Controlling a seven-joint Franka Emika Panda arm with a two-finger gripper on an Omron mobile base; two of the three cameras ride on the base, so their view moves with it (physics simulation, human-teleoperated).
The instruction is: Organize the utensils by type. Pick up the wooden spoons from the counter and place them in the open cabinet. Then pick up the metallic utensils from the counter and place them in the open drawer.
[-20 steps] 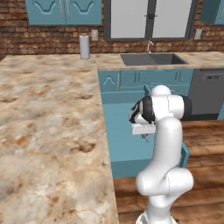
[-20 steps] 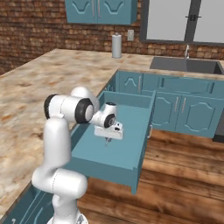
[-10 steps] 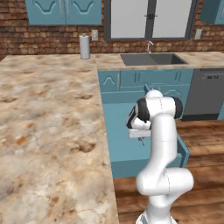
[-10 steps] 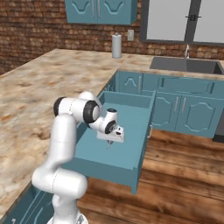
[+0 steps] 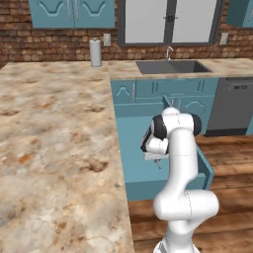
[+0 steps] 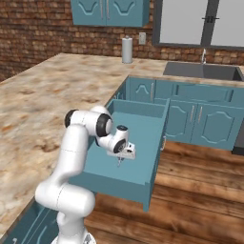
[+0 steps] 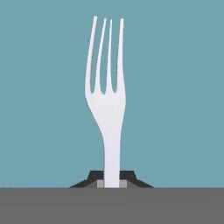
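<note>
My gripper [image 7: 111, 180] is shut on the handle of a thin silver fork [image 7: 107, 100], one of the metallic utensils, with its tines pointing away from the hand. The hand hangs low over the flat teal floor of the open drawer [image 6: 145, 133], near its middle; the gripper [image 6: 119, 160] points down with the fork [image 6: 119, 163] sticking out below it. In the left base view the gripper [image 5: 157, 162] sits over the drawer [image 5: 132, 143], beside the beige marbled counter [image 5: 54, 128]. The wooden spoons and the open cabinet are out of view.
A steel sink [image 5: 170, 66] lies in the back counter, and a paper towel roll [image 5: 95, 53] stands to its left. A dark dishwasher [image 5: 232, 106] is at the right. Wooden floor [image 6: 200, 190] lies in front of the pulled-out drawer.
The hand has sunk lower over the drawer with the fork still in its grip, and the elbow has swung in towards the counter.
</note>
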